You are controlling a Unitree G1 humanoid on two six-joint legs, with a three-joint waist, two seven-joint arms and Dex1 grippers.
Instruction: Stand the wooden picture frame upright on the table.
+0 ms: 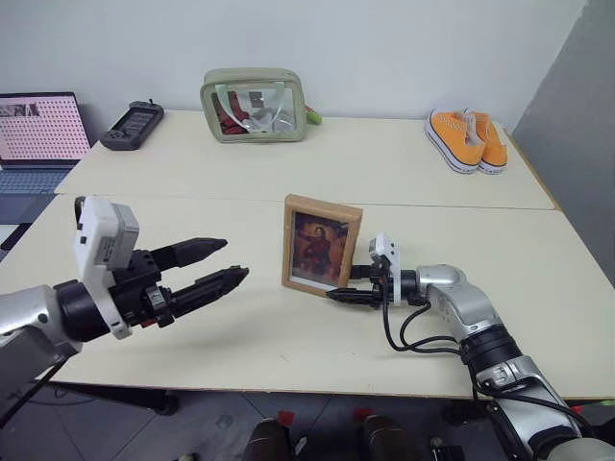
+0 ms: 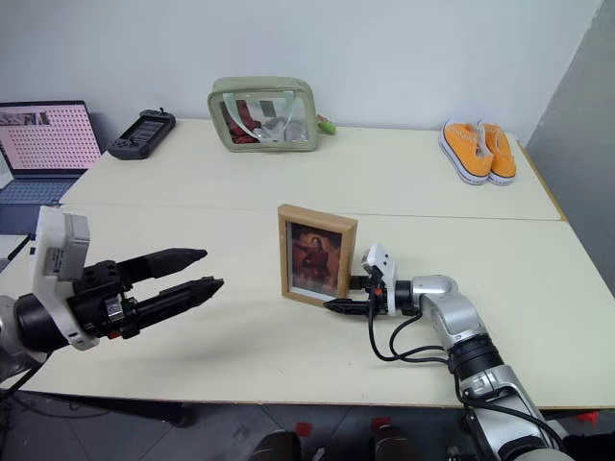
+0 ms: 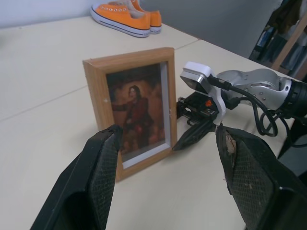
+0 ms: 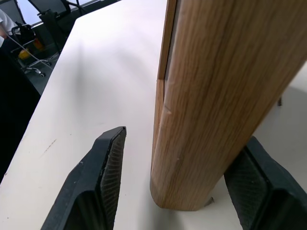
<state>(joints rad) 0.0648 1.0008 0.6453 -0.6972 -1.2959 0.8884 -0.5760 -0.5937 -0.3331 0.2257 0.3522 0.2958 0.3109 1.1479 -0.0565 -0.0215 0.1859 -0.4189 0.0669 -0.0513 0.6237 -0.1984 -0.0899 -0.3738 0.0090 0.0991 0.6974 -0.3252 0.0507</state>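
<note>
Upright at centre on the table (image 1: 240, 355), the wooden picture frame (image 1: 322, 245) looks light, stiff and tippable, best held by its side edges, which the right gripper (image 1: 348, 285) straddles loosely, while the left gripper (image 1: 213, 263) gapes empty.

Wooden picture frame (image 1: 322, 245): small, light wood, dark portrait shown on front; stood upright, portrait orientation, near middle of table (image 1: 288, 355), just nearer than seam line. Table: large, pale cream, flat.
</note>
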